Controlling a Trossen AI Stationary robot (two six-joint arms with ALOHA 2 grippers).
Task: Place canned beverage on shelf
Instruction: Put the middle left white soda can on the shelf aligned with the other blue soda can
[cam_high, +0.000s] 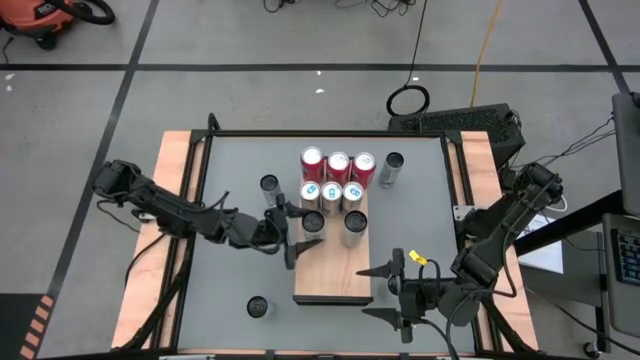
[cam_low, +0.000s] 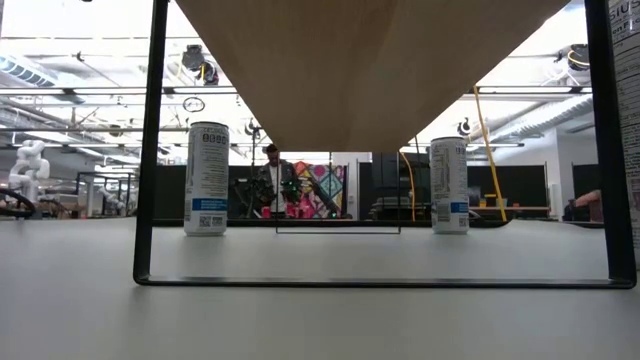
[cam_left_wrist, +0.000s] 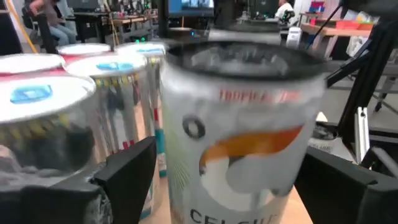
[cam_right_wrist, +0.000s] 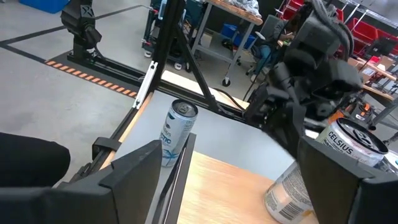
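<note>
Left gripper (cam_high: 303, 238) straddles a can (cam_high: 313, 222) standing on the shelf (cam_high: 333, 280), fingers (cam_left_wrist: 127, 171) spread and seemingly just clear of it. Six cans (cam_high: 337, 180) fill the far end. Right gripper (cam_high: 385, 292) waits wide apart at the near corner.

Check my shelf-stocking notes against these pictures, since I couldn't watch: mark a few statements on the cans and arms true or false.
1. The shelf is bare. False: cans stand on its far half.
2. The left gripper has its fingers either side of a can on the shelf. True.
3. The right gripper holds a can. False: it is open and empty.
4. A lone can stands on the grey tabletop, off the shelf. False: three cans do.
</note>
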